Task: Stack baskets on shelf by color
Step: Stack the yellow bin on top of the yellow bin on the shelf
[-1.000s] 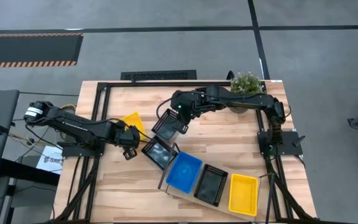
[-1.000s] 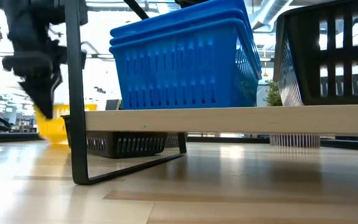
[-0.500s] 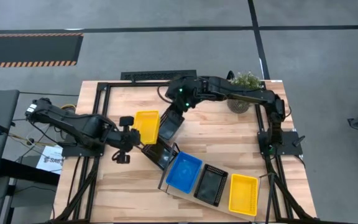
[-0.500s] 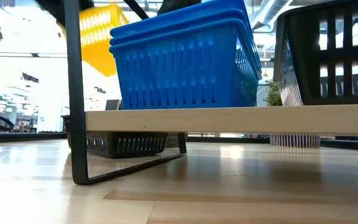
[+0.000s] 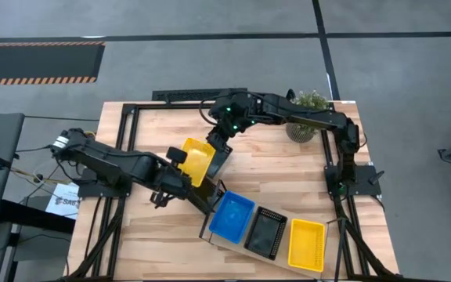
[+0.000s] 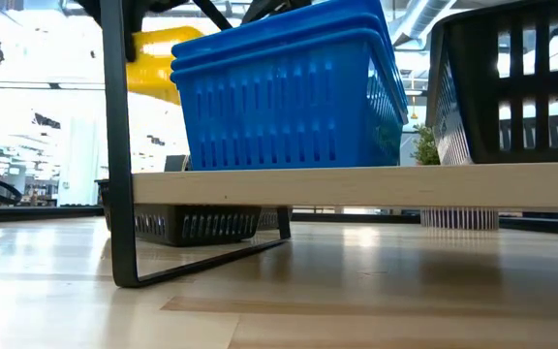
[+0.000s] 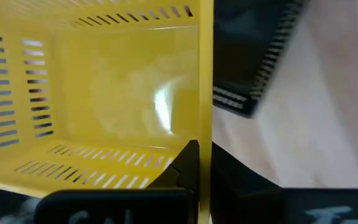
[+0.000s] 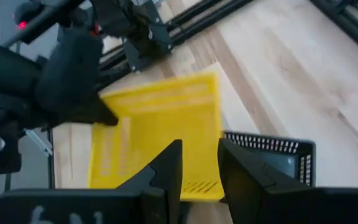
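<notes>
My left gripper (image 5: pixel 183 158) (image 7: pixel 205 150) is shut on a yellow basket (image 5: pixel 197 160) (image 6: pixel 153 60), held high between the table's middle and the shelf. My right gripper (image 5: pixel 222 139) (image 8: pixel 199 147) is just beyond it, part open above a black basket (image 5: pixel 220 159) (image 8: pixel 272 155). The shelf (image 5: pixel 210 233) (image 6: pixel 356 184) carries a blue stack (image 5: pixel 232 215) (image 6: pixel 279 97), a black basket (image 5: pixel 265 232) and a yellow basket (image 5: pixel 305 244). Another black basket (image 5: pixel 210 197) (image 6: pixel 197 225) rests with its bottom on the table beside the shelf's left end. My left gripper pinches one wall of the yellow basket at its rim (image 7: pixel 205 118), one finger (image 7: pixel 188 163) inside the basket and the other outside. The basket is lifted clear of the table and tilted. My right gripper holds nothing yet, coming slanting from above on the far side. The black basket below it rests on the table. In the right wrist view the fingers are apart, gripping nothing.
A potted plant (image 5: pixel 310 106) (image 6: pixel 424 145) stands at the far right. Black frame rails (image 5: pixel 124 149) run along the table's left and far edges. The shelf's black end frame (image 6: pixel 114 145) stands at its left end. Bare wood lies near the front left corner.
My left gripper has taken the yellow basket up from the table, risen and moved right toward the shelf, rolling as it went; the basket, tipped on the table before, is lifted clear. My right gripper has shifted slightly toward the far edge, and the black basket below it has stayed on the table.
</notes>
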`<state>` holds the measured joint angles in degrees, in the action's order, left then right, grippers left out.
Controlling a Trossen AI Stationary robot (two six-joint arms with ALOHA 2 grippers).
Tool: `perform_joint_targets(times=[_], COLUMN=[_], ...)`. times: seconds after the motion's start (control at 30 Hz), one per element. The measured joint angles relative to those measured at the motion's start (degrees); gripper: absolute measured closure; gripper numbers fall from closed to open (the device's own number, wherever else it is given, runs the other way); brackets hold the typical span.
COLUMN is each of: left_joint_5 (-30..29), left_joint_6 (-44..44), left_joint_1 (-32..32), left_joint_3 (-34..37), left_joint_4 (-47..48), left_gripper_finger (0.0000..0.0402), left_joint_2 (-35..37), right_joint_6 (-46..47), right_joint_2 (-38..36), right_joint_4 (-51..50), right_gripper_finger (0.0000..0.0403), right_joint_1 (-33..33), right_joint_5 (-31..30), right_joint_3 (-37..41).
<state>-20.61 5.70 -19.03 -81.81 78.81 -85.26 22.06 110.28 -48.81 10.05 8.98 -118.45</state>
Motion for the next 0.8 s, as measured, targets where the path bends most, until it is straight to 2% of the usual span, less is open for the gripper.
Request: perform_joint_targets(times=[0.1,0.3,0.6,0.8], left_joint_5=[-3.4,-4.2,-4.6,-1.4], left_joint_6=[1.1,2.9,4.2,5.9], left_joint_1=[0.0,-0.1,-0.1,-0.1], left_joint_3=[-3.2,-8.0,-9.2,-9.2], left_joint_4=[1.5,1.4,1.3,1.4], left_gripper_finger=[0.0401,0.0401,0.0402,0.0401], left_joint_2=[-1.6,-2.1,-2.1,-2.1], right_joint_6=[0.0,0.0,-2.2,-3.1], right_joint_2=[0.5,1.9,2.0,0.9], right_joint_4=[-0.8,-2.3,-2.7,-0.7], right_gripper_finger=[0.0281,0.0282,0.0282,0.0282], right_joint_1=[-0.5,-1.1,-0.9,-1.0], right_joint_5=[0.0,-3.0,-3.3,-4.0], right_joint_3=[0.0,-0.1,0.0,0.0])
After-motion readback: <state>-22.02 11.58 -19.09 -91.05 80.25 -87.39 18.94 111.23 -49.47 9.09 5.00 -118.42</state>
